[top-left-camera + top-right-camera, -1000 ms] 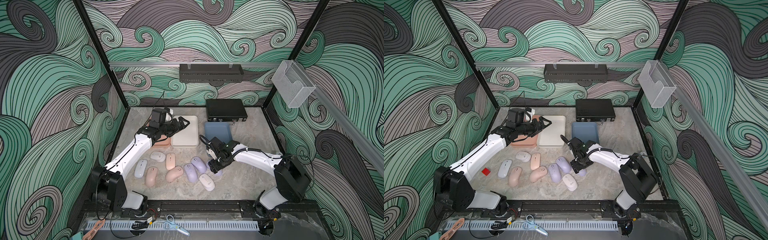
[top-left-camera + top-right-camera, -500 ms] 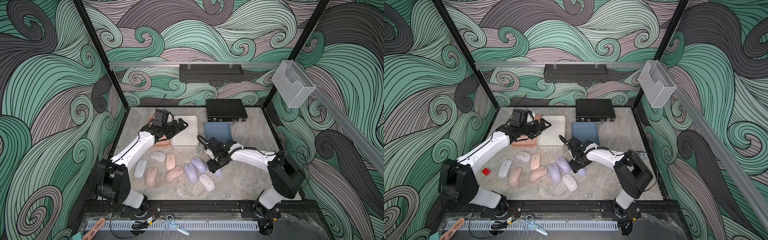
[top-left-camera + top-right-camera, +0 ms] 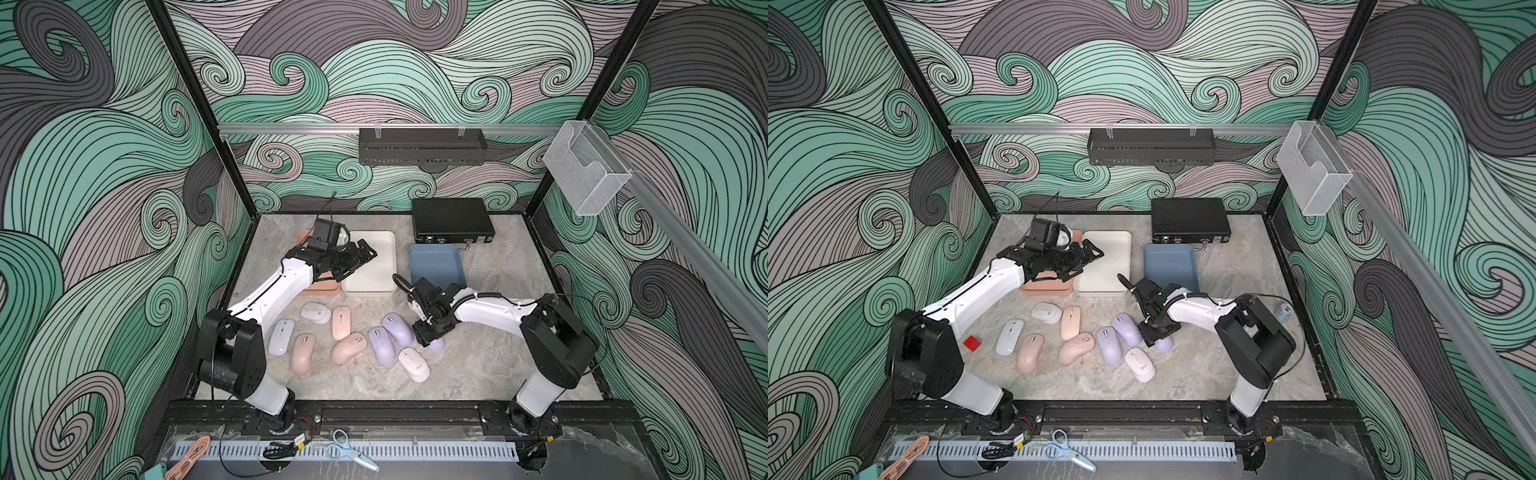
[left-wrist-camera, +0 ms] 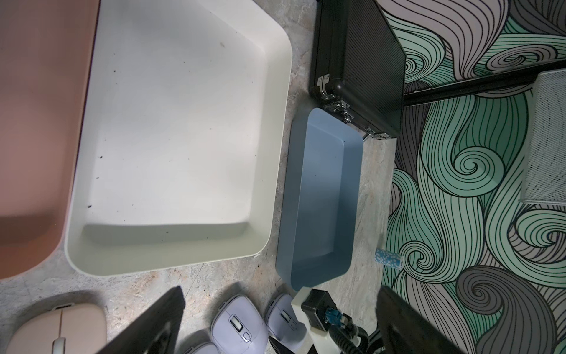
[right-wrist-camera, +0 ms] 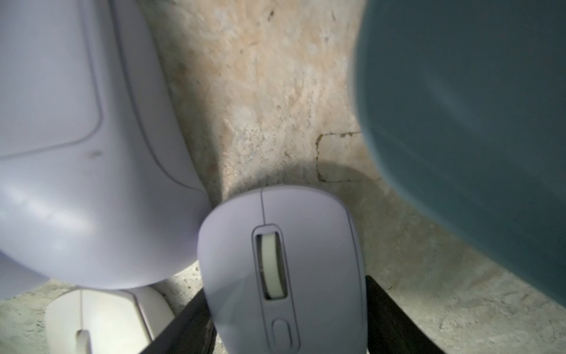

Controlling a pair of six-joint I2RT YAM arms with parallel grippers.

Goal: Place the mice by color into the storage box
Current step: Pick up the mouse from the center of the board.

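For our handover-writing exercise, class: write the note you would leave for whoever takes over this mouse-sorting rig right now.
Left gripper: open, empty, above the pink tray and white tray.
Right gripper: down over a purple mouse on the table, jaws either side; a firm grip cannot be confirmed.
Mice: two other purple mice, three pink mice and three whitish mice lie on the table in front of the trays.
Done: nothing sorted; the white tray and blue tray are empty.
Left: all nine mice.
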